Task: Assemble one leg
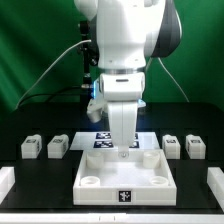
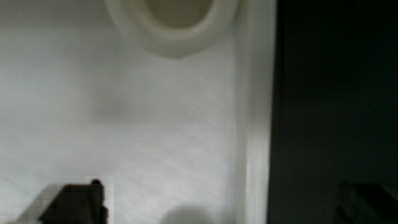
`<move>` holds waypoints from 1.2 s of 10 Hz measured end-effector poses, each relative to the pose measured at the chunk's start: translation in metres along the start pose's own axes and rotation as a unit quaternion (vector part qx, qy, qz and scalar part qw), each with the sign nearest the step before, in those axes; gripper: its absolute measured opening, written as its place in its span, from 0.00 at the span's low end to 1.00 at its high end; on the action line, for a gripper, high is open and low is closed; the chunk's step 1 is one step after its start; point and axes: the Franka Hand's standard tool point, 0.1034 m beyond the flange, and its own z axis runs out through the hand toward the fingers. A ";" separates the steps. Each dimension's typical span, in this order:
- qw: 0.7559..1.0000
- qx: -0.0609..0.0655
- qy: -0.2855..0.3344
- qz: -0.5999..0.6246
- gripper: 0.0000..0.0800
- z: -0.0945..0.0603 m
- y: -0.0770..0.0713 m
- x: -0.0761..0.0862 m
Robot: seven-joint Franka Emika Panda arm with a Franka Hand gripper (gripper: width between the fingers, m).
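Observation:
My gripper (image 1: pixel 123 151) hangs low over the far part of the large white square tray-like piece (image 1: pixel 150 168), which lies at the front middle of the black table. In the wrist view the gripper (image 2: pixel 217 206) is open and empty, its two dark fingertips (image 2: pixel 75 202) wide apart, one over the tray's flat floor (image 2: pixel 125 120) and one over the black table, with a round corner socket (image 2: pixel 173 22) ahead and the tray's rim (image 2: pixel 258 100) beside it. Two legs (image 1: pixel 30 148) (image 1: pixel 58 146) stand at the exterior view's left of the tray. Two more legs (image 1: pixel 171 146) (image 1: pixel 196 147) stand at its right. None is held.
The marker board (image 1: pixel 97 140) lies flat just behind the tray, partly hidden by the arm. White pieces show at the exterior view's lower left edge (image 1: pixel 5 180) and lower right edge (image 1: pixel 215 180). A green backdrop stands behind.

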 end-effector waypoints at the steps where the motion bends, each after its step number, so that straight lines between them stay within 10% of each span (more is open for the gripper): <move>1: 1.000 0.005 0.001 0.005 0.81 0.006 -0.001 -0.002; 3: 1.000 0.006 0.001 0.009 0.81 0.007 -0.002 -0.001; 9: 1.000 0.007 0.001 0.009 0.07 0.007 -0.002 -0.002; 12: 1.000 0.007 0.001 0.009 0.07 0.007 -0.002 -0.002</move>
